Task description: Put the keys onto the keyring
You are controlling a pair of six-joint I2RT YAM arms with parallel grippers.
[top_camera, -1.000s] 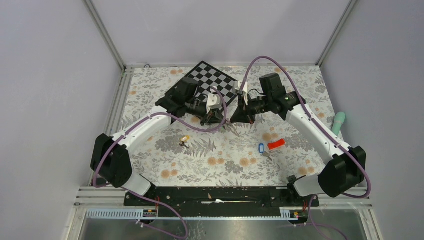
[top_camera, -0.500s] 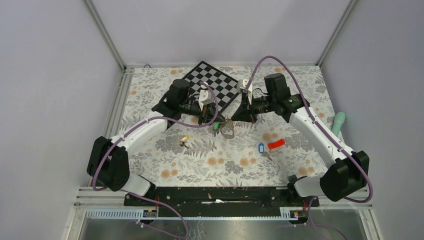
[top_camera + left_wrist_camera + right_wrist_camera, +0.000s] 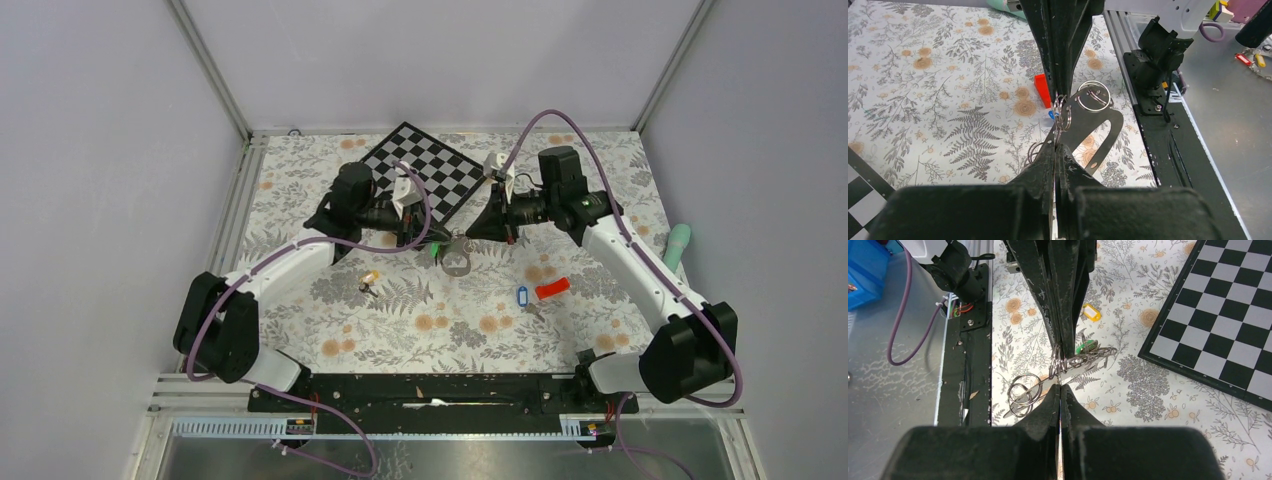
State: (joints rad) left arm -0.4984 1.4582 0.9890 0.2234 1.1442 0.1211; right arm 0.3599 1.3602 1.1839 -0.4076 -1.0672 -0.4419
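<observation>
Top view, with both wrist views. The two arms reach inward and meet over the middle of the tabletop (image 3: 300,200), slightly toward its far edge.

The left gripper (image 3: 430,240) and the right gripper (image 3: 472,231) face each other tip to tip. Both have their fingers pressed together.

The keyring (image 3: 458,262), a flat grey oval plate with a large opening, is lifted between the tips and tilts down toward the near edge. In each wrist view, that gripper's own fingers close on a cluster of small wire rings. The opposite gripper's tips close just beyond, at the same cluster. Which ring each pair of fingers actually bites cannot be told.

A green-tagged key (image 3: 436,251) hangs from these rings beside the left fingertips.

- **Yellow-tagged key** (image 3: 370,279): lies on the cloth, left of centre and apart from the grippers.
- **Blue-tagged key** (image 3: 520,295): lies right of centre, with a red piece (image 3: 551,289) just beside it.
- **Checkerboard** (image 3: 420,168): lies at the far edge, behind both grippers.
- **Pale green object** (image 3: 679,245): sits at the right edge.
</observation>
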